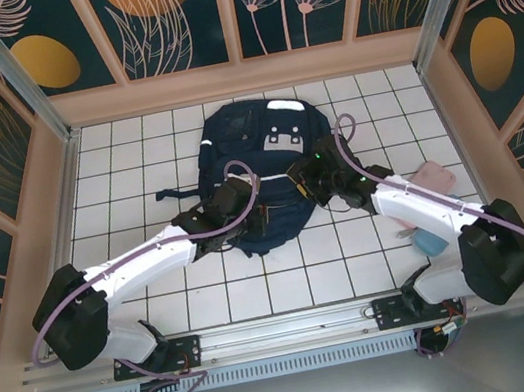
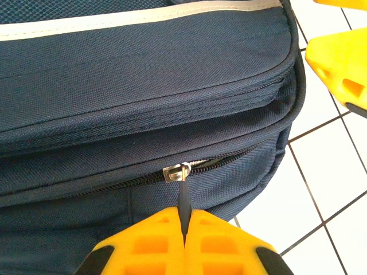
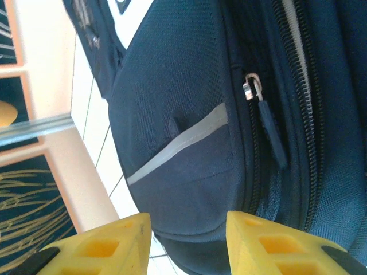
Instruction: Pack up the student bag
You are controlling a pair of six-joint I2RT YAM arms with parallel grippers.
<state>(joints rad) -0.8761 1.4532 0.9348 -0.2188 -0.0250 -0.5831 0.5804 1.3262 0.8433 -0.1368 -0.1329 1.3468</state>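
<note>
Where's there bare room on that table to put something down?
Bare tiles: left of the bag, up to the wall; the far right corner; the near strip between the arm bases. Crowded: the middle, where both arms meet the bag, and the right side, with a pink item and a blue item.

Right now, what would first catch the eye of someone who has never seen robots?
The large dark navy fabric backpack lies flat mid-table on white tiles. The left gripper, its fingers bright yellow, is shut on the bag's thin black zipper pull; the right gripper is open, facing a pocket crossed by a grey reflective stripe.
</note>
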